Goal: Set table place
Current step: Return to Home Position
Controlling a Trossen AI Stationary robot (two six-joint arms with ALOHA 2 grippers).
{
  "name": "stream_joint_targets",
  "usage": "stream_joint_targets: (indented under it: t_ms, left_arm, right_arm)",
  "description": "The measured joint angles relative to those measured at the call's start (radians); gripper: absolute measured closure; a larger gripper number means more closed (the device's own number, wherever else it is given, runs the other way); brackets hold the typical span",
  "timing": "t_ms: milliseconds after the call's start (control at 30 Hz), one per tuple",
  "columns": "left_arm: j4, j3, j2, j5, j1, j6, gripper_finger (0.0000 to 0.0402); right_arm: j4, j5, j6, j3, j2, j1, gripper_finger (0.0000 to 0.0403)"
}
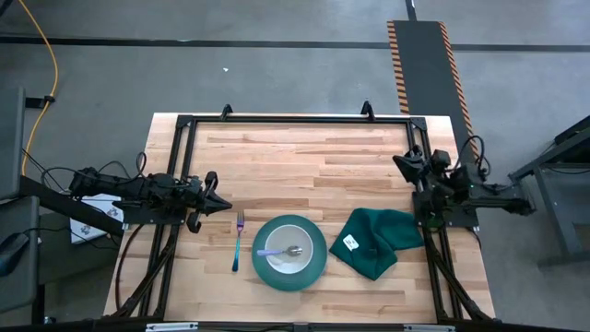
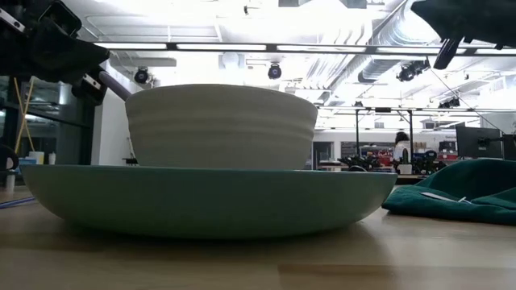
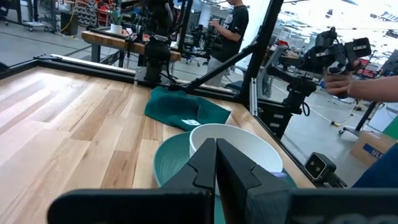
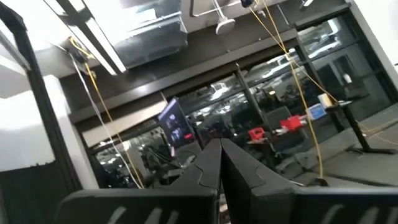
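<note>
A round teal plate [image 1: 311, 269] rests on the wooden table [image 1: 304, 157] near its front edge. A white bowl [image 1: 288, 242] stands in the plate, and a spoon with a purple handle [image 1: 277, 252] lies in the bowl. A fork with a blue handle [image 1: 238, 243] lies on the table just left of the plate. My left gripper [image 1: 221, 205] is shut and empty, above the table beyond the fork; in the left wrist view [image 3: 216, 152] it points toward the bowl [image 3: 239, 143]. My right gripper [image 1: 399, 160] is shut and empty at the table's right edge, tilted upward [image 4: 219, 149].
A dark green cloth [image 1: 376, 242] with a white tag lies crumpled right of the plate. The table's black frame [image 1: 295, 117] runs along its edges. Beyond the table a person [image 3: 233, 25] stands, and a hand [image 3: 351, 84] holds a device.
</note>
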Motion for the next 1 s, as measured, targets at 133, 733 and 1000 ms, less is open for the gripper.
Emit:
stream_joint_targets:
  t_ms: [133,733,1000]
  left_arm:
    - [0.000,0.000,0.000,0.000,0.000,0.000,0.0401]
    - [0.000,0.000,0.000,0.000,0.000,0.000,0.0401]
    - [0.000,0.000,0.000,0.000,0.000,0.000,0.0401]
  right_arm:
    - [-0.039,-0.044,0.026,0.000,0.000,-0.056,0.0403]
    - [-0.055,-0.163,0.021,0.000,0.000,-0.157,0.0403]
    - [-0.049,-0.192,0.028,-0.026,0.000,-0.156,0.0403]
